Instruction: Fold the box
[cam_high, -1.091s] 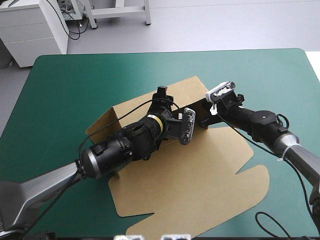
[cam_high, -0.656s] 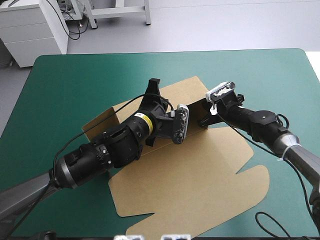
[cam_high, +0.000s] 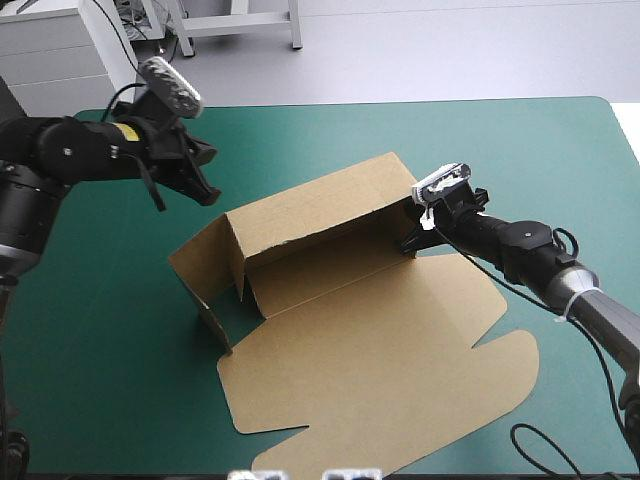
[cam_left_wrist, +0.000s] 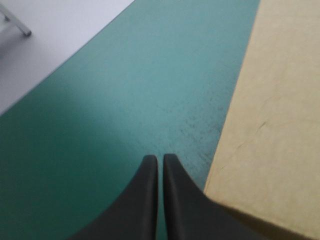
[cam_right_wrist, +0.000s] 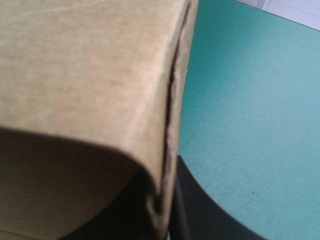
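Swung up and away from the middle of the box (cam_high: 310, 272) since just before, now raised off its far-left corner: left tool (cam_high: 203, 186), black fingers pressed tip to tip, gripping nothing, aimed down at the teal-green table (cam_high: 520, 140). From the left wrist, same tool (cam_left_wrist: 157, 159) closed into one narrow point over bare teal-green cover, brown board of the box (cam_left_wrist: 272, 120) just beside it and a little ahead, not touching.

Off to that tool's right and well apart from it, the box half raised at mid-table: long back wall (cam_high: 320, 210) upright, left end wall (cam_high: 205, 262) standing with a short flap turned inward, broad lid panel (cam_high: 380, 340) flat on the cover toward the near edge.

Unmoved at the box's other end: right tool (cam_high: 410, 240), all but closed on the right end wall (cam_high: 393, 225), brown sheet pinched between its fingers. From the right wrist, that tool (cam_right_wrist: 167, 190) at the top edge of the upright board, wall edge running straight ahead from between the fingers, outer black finger (cam_right_wrist: 192, 205) against the outside face, inner one lost in shadow on the box's inside, open teal-green table beside the tool on its outer side.
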